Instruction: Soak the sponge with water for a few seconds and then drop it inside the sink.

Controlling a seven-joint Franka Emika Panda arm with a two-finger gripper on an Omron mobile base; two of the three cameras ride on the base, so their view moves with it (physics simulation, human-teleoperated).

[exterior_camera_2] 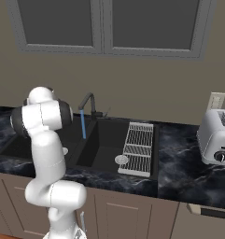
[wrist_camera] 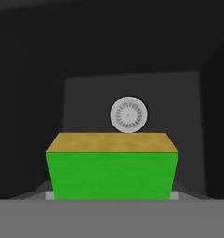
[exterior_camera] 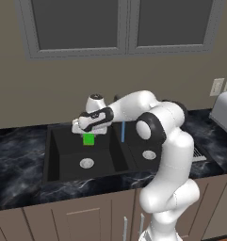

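My gripper (exterior_camera: 89, 134) hangs over the left basin of the black sink (exterior_camera: 63, 150), shut on the sponge (exterior_camera: 88, 139). In the hand view the sponge (wrist_camera: 112, 172) shows its green face with the yellow layer on top, and the left basin's round drain (wrist_camera: 128, 114) lies below it. A thin blue stream of water (exterior_camera: 123, 132) falls to the right of the sponge, apart from it, near the divider between the basins. From the right base view the water (exterior_camera_2: 82, 123) drops from the dark faucet (exterior_camera_2: 88, 100), and my arm hides the hand.
A metal wire drying rack (exterior_camera_2: 138, 149) lies over the right side of the sink (exterior_camera_2: 104, 140). A toaster (exterior_camera_2: 219, 140) stands on the dark marble counter (exterior_camera: 16, 160) at the right. A window (exterior_camera: 119, 23) sits in the wall behind, and cabinets run under the counter.
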